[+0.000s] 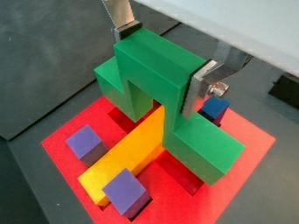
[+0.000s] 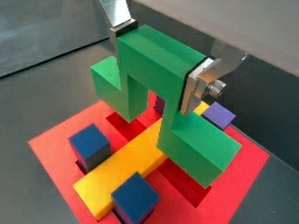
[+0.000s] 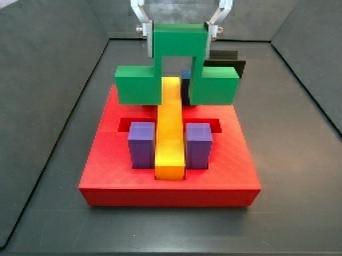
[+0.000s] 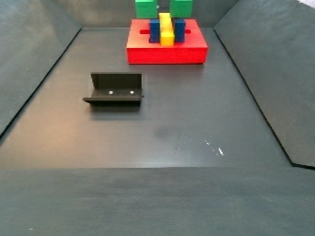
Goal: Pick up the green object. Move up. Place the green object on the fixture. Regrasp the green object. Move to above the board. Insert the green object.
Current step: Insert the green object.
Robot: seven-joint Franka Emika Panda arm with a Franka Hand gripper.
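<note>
The gripper point(image 1: 163, 54) is shut on the green object point(image 1: 149, 77), with one finger on each side of its raised middle; both wrist views show this grip point(image 2: 159, 57). The green object point(image 3: 181, 62) hangs over the middle of the yellow bar point(image 3: 170, 130) on the red board point(image 3: 167, 188). Its side arms point(image 3: 134, 85) hang above the board's top, clear of the slots. The fixture point(image 4: 113, 89) stands empty on the floor, apart from the board point(image 4: 167, 55). The gripper point(image 3: 181, 28) hangs over the board's middle.
Two purple blocks point(image 3: 140, 142) flank the yellow bar in a side view. A wrist view shows blue blocks point(image 2: 87, 142) and a purple block point(image 2: 219, 114) on the board. Dark walls enclose the grey floor point(image 4: 160, 138).
</note>
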